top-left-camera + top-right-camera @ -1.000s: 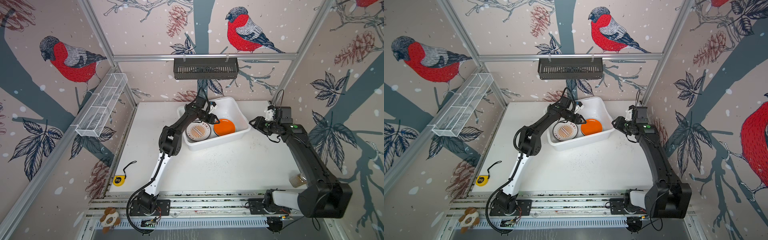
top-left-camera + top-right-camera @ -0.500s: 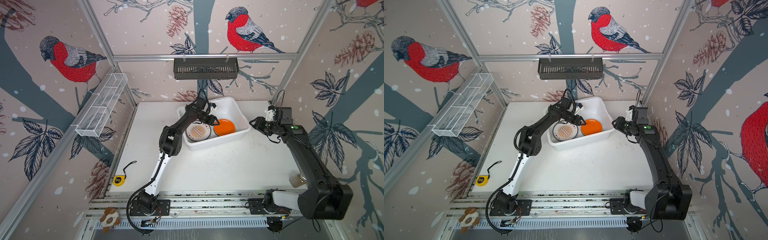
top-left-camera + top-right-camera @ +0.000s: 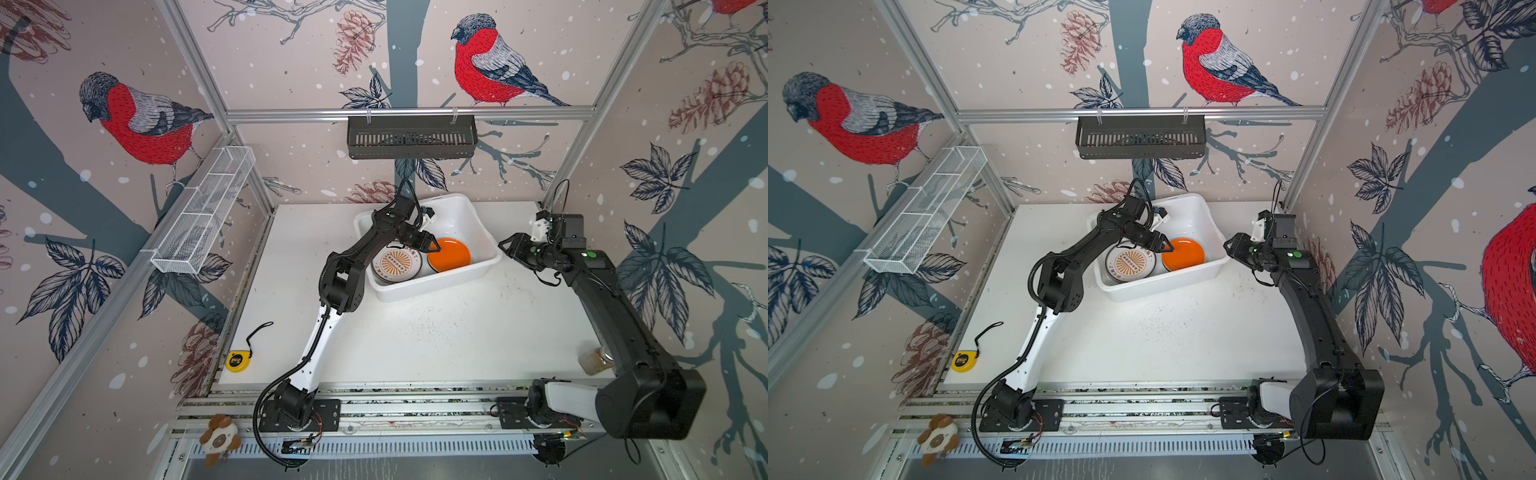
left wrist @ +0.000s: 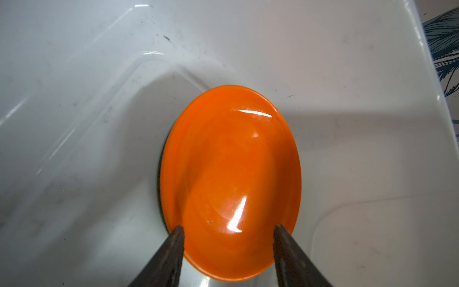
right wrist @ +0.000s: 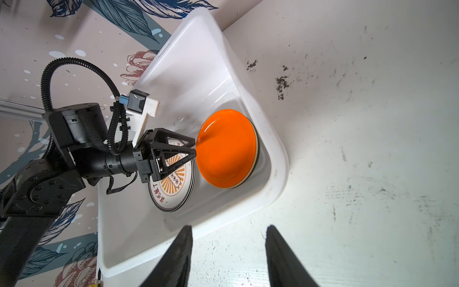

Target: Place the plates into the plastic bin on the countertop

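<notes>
- The orange plate (image 4: 231,179) lies flat inside the plastic bin (image 3: 432,291), straight ahead of the left gripper (image 4: 229,228). Its near edge sits below and between the two fingertips.
- In the right wrist view a cream edge and a dark edge show under the orange plate (image 5: 226,149), so it tops a small stack.
- The left gripper (image 5: 194,148) has its jaws apart, tips right at the plate's rim. I cannot tell whether they touch it.
- Under the left gripper's body lies a sunburst plate (image 3: 395,262), white with a black rim. It tops its own stack, just beside the orange plate in the bin.
- The bin's wall (image 4: 323,62) rises beyond the orange plate, past the fingertips.
- The right gripper (image 5: 229,227) is outside the bin, over the countertop (image 5: 372,149). Its jaws are spread with nothing between them, and the bin's rim (image 5: 278,154) is just ahead of its tips.
- In both top views the bin stands between the two grippers, the left gripper (image 3: 432,246) inside it and the right gripper (image 3: 503,243) near its end wall.
- Well behind the left gripper, on the countertop near its edge, lies a yellow tape measure (image 3: 237,360).
- A black slatted basket (image 3: 411,137) hangs on the back wall, above and beyond both grippers.
</notes>
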